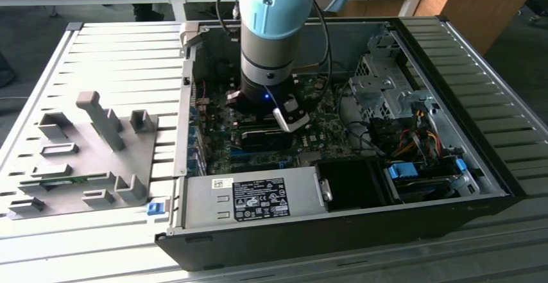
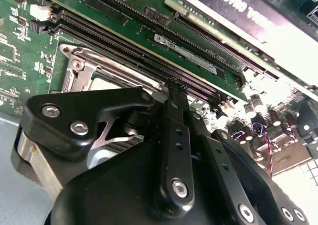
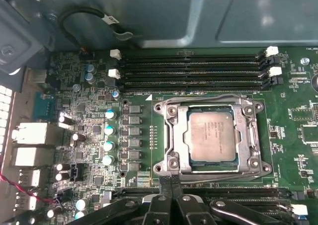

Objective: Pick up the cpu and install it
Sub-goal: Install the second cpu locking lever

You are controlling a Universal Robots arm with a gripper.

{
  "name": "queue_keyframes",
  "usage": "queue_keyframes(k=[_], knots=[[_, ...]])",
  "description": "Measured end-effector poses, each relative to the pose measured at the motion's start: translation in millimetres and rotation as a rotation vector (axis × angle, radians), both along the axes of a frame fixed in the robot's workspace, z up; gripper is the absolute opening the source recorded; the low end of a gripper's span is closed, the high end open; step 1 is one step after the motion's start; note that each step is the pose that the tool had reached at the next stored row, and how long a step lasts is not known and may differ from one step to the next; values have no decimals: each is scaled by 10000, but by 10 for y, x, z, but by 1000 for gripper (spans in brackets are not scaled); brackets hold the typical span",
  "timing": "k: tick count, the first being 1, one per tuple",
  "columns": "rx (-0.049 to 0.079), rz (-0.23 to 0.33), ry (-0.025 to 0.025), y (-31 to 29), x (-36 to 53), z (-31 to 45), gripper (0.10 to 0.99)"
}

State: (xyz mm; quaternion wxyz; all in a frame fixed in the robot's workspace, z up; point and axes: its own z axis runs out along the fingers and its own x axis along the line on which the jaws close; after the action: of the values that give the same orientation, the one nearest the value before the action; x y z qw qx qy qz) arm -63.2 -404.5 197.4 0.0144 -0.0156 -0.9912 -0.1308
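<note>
Installation looked largely done. In the exterior view, the arm reached down into the open computer case [image 1: 479, 122] on the table [image 1: 111, 52], its gripper [image 1: 267, 126] low over the motherboard [image 1: 299, 145]. In the second wrist view, the gripper's fingers [image 2: 175, 93] were pressed together, holding nothing (just beside the socket frame [image 2: 79, 66]). In the first wrist view, the cpu [image 3: 212, 135] sat flat in the socket [image 3: 171, 135], metal top up, near the clenched fingertips but apart from them.

cpu [image 3: 210, 136] seated in socket [image 3: 171, 135] at frame centre-right; memory slots [image 3: 191, 71] located above it, capacitors [image 3: 108, 138] at left.
</note>
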Motion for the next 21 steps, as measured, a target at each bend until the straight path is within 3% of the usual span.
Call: queue_keyframes(k=[9, 21], knots=[[251, 0, -35, 0, -21, -41, 106], [431, 1, -79, 1, -58, -71, 106]])
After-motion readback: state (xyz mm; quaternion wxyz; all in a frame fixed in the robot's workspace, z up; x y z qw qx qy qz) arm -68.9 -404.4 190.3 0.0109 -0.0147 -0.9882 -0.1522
